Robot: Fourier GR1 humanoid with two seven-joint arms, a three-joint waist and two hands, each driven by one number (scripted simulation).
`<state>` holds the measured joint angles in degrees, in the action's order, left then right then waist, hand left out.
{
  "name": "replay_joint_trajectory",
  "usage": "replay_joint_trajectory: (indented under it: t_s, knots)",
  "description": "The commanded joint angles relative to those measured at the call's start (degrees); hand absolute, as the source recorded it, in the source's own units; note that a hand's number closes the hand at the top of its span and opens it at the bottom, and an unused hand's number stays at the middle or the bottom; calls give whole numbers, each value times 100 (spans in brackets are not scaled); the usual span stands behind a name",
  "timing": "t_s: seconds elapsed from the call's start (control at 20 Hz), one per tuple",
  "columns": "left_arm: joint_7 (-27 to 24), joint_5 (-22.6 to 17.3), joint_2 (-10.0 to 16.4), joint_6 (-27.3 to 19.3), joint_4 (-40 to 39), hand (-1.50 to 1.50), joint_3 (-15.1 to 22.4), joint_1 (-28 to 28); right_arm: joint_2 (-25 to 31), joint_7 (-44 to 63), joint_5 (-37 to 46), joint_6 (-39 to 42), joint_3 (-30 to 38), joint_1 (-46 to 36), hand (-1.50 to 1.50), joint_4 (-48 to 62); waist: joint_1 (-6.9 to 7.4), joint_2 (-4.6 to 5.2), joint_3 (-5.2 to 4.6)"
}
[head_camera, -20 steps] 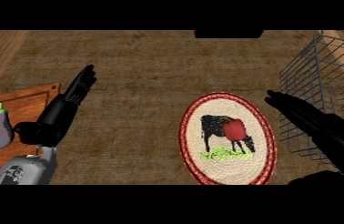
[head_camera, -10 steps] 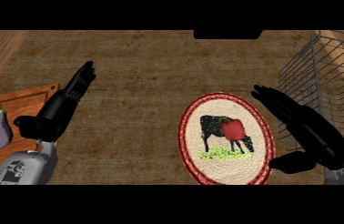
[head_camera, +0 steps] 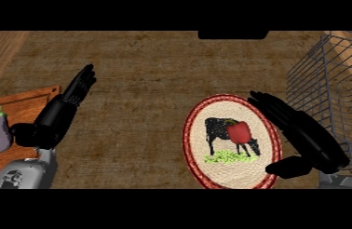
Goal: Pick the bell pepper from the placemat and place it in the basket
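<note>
Brown counter [head_camera: 151, 70]: a rough woven-looking top that fills my view and carries everything below.
Basket [head_camera: 321, 79]: grey wire, at the counter's right edge toward the far right corner, its wall rising just beside my right fingers.
Placemat [head_camera: 206, 170]: oval, beige with a red rim and a black cow pictured on it, lying toward the counter's near edge, right of the middle.
My right hand [head_camera: 313, 142]: above the placemat's right rim, between mat and basket; fingers straight and together, thumb spread out over the mat's near-right rim; it has hold of nothing.
My left hand [head_camera: 60, 115]: resting by the counter's left edge, fingers straight and pointing to the far edge, holding nothing.
Wooden board [head_camera: 27, 107]: at the left edge, partly under my left forearm.
Bell pepper [head_camera: 239, 132]: red, on the placemat's middle over the cow, just left of my right fingers and apart from them.
</note>
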<state>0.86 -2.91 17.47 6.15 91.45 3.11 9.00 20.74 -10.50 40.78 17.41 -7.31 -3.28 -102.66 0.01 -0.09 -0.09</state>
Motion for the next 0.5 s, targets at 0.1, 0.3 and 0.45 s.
replay_joint_trajectory:
  t_s: [0.1,0.3,0.45]
  knots:
    - [109,88,-160,179,-352,0,-293,418,-471,412,368,216,-276,-146,-150,-123,-7,9,8]
    - [26,184,-236,287,-215,0,-349,244,-383,268,645,195,-52,-293,-150,243,0,9,9]
    - [-458,611,-548,119,-362,0,-5,-91,-348,377,855,269,-213,35,-150,-258,-12,8,8]
